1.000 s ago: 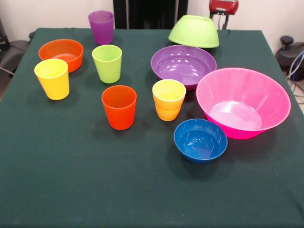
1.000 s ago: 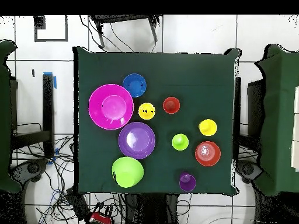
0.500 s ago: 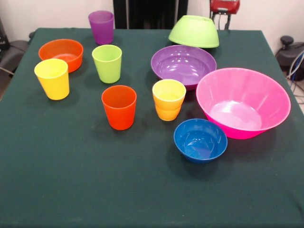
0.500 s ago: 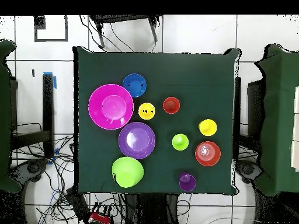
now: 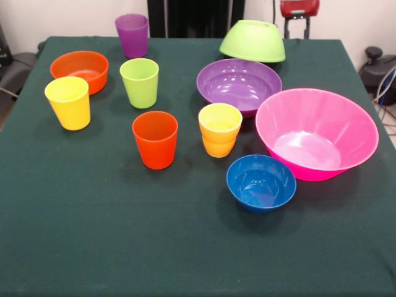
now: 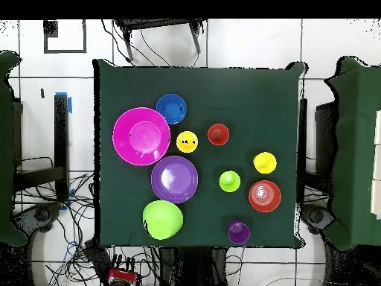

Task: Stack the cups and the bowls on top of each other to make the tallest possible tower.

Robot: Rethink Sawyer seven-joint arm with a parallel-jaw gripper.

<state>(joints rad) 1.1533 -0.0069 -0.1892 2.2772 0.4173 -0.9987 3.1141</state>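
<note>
Right, front view first: my gripper (image 5: 296, 25) shows only as a red block with two dark prongs at the top edge, behind the table (image 5: 185, 247); I cannot tell whether it is parted or closed. It grasps nothing that I can see. Nothing is stacked yet except the yellow-orange cup (image 5: 219, 129), which looks like two cups nested. The lime green bowl (image 5: 253, 41) sits upside down at the far edge, just behind the purple bowl (image 5: 239, 84). The pink bowl (image 5: 316, 132) is close beside the purple one and the blue bowl (image 5: 260, 182). The orange bowl (image 5: 80, 70), yellow cup (image 5: 68, 102), lime green cup (image 5: 140, 82), purple cup (image 5: 132, 34) and orange-red cup (image 5: 155, 139) stand apart on the other side.

Risks as I judge them: smooth tapered walls could slip out of a pinch, and coming down by the crowded bowls I could knock a neighbour. The inverted lime bowl is near the edge; a nudge might push it off.

Overhead view: my gripper (image 6: 122, 276) sits off the cloth, beyond the table edge by the lime green bowl (image 6: 162, 219). The pink bowl (image 6: 141, 135), purple bowl (image 6: 174, 179) and blue bowl (image 6: 171, 109) nearly touch. Cups are spread, so stacking a narrow cup under a wide bowl would probably topple the tower.
</note>
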